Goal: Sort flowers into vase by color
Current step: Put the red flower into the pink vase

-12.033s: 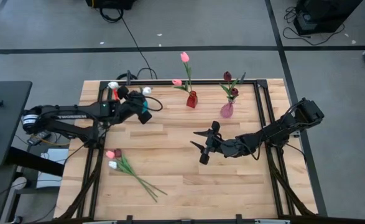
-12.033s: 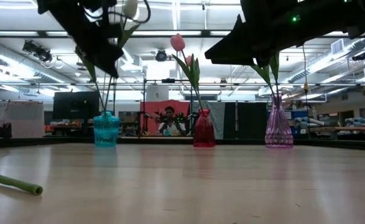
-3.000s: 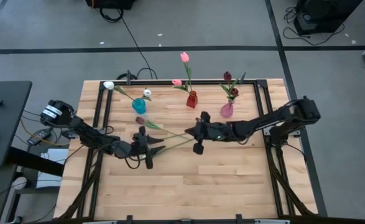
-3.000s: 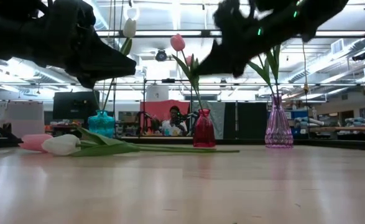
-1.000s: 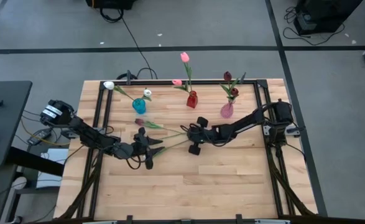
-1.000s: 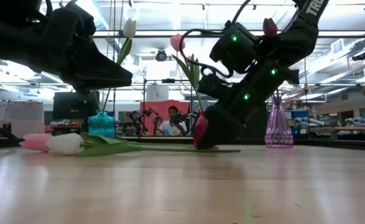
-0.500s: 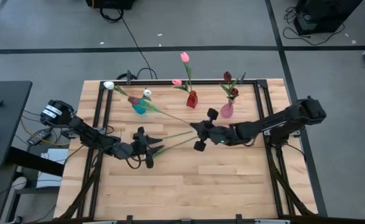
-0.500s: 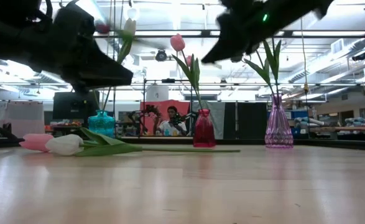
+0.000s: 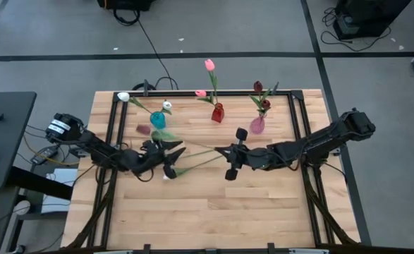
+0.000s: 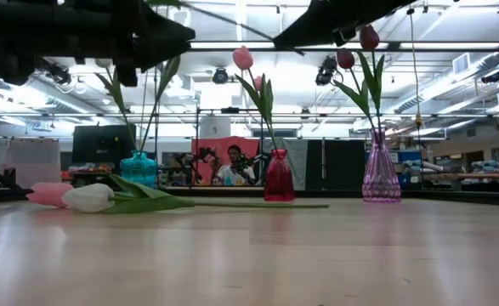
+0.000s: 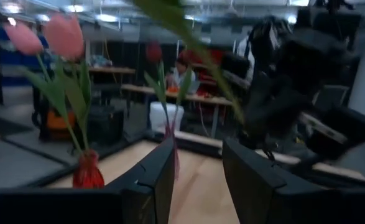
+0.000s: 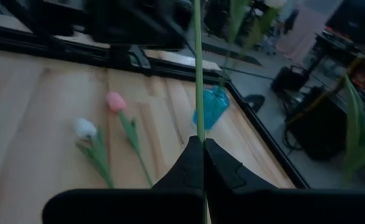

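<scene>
Right gripper [image 9: 224,152] is pinched fully closed on the thin green stem of a maroon tulip [image 9: 144,130], holding it clear of the table; the stem [image 12: 198,68] runs straight out from between the fingers toward the left arm, head near the blue vase [image 9: 157,120]. Left gripper [image 9: 173,154] sits raised just beyond, fingers [image 11: 154,177] parted and gripping nothing; the stem passes above them. On the wooden table [image 9: 263,204] below lie a pink tulip [image 10: 49,194] and a white tulip [image 10: 86,198], side by side. Along the far edge: blue vase holding white tulips, red vase [image 9: 217,113] with pink, pink vase [image 9: 257,125] with maroon.
</scene>
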Controlling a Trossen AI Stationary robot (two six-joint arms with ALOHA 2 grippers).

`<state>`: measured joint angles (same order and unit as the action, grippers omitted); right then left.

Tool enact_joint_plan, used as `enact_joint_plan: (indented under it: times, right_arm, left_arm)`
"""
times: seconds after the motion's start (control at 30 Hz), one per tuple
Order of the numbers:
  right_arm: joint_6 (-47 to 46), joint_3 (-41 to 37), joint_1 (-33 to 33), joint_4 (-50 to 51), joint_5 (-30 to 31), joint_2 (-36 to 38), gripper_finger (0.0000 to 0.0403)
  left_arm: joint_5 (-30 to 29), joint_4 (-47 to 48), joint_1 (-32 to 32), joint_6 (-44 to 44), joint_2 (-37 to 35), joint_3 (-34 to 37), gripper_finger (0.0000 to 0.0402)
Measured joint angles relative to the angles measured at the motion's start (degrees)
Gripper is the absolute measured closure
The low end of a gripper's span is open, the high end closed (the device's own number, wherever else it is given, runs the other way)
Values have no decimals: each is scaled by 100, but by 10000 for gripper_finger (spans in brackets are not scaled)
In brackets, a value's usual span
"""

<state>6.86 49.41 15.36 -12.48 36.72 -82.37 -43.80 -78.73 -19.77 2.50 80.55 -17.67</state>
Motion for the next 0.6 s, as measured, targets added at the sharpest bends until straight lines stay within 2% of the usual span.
enact_joint_plan:
  times: [0.4,0.6]
  right_arm:
    - [131,-249,113,-421,60,0,395]
    - [118,-359,113,-584,-42,0,395]
  left_arm:
    - [942,-722,105,618,0,-22,261]
    - [976,-953,105,899,0,-22,271]
